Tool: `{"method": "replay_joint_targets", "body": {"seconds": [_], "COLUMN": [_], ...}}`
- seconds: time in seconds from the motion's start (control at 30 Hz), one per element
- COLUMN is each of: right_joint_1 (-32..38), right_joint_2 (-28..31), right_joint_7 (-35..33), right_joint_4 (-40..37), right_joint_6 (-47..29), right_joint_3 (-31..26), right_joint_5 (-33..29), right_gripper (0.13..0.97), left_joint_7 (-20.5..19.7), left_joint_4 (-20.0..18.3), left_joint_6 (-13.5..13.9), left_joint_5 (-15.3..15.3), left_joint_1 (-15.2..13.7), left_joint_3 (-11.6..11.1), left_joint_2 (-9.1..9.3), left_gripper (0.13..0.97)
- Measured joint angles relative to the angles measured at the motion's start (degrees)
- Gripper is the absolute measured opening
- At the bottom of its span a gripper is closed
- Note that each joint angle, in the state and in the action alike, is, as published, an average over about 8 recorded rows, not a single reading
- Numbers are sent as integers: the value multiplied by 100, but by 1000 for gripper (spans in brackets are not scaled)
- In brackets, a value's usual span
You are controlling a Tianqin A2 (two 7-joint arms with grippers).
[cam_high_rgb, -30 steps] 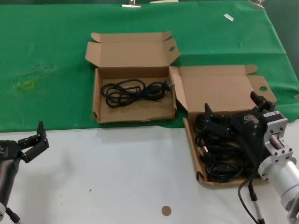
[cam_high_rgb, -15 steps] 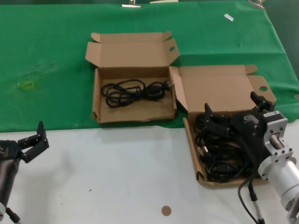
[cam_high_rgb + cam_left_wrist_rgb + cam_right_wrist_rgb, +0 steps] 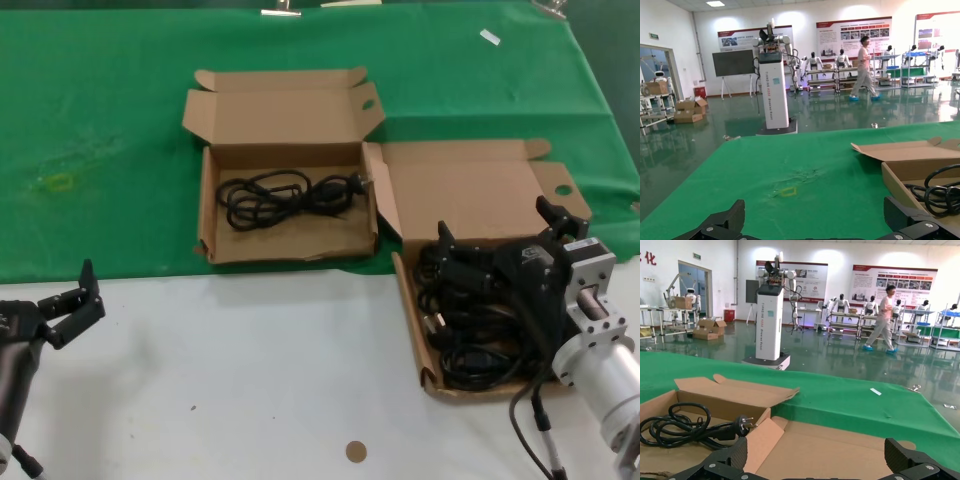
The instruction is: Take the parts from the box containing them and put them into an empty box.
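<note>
The box containing the parts [image 3: 408, 300] stands at the right, lid open, filled with several black coiled cables [image 3: 470, 345]. My right gripper [image 3: 497, 226] hovers just above those cables, open, nothing between its fingers. The other box [image 3: 208, 205], with the wavy front edge, sits farther back and to the left on the green cloth and holds one coiled cable [image 3: 285, 197]. The right wrist view shows that cable [image 3: 687, 426] beyond my open right gripper [image 3: 817, 456]. My left gripper [image 3: 70, 296] waits open at the near left over the white table. In its own view the left gripper [image 3: 815, 220] is empty.
A green cloth [image 3: 110, 120] covers the far half of the table and white tabletop [image 3: 240, 370] the near half. A small brown disc [image 3: 355, 451] lies near the front edge. A white tag [image 3: 489, 37] lies at the back right, and there is a yellow mark [image 3: 60, 182] at the left.
</note>
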Motion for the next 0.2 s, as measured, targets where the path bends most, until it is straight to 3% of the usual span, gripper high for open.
{"method": "replay_joint_targets", "body": {"seconds": [0.2], "right_joint_1": [0], "right_joint_2": [0], "right_joint_7": [0], "right_joint_4": [0], "right_joint_6": [0], "right_joint_3": [0], "right_joint_5": [0], "right_gripper": [966], "left_joint_7": [0], "left_joint_4": [0], "left_joint_6": [0], "left_joint_5": [0], "left_joint_1": [0], "left_joint_3": [0], "left_joint_2": [0], "left_gripper": [966]}}
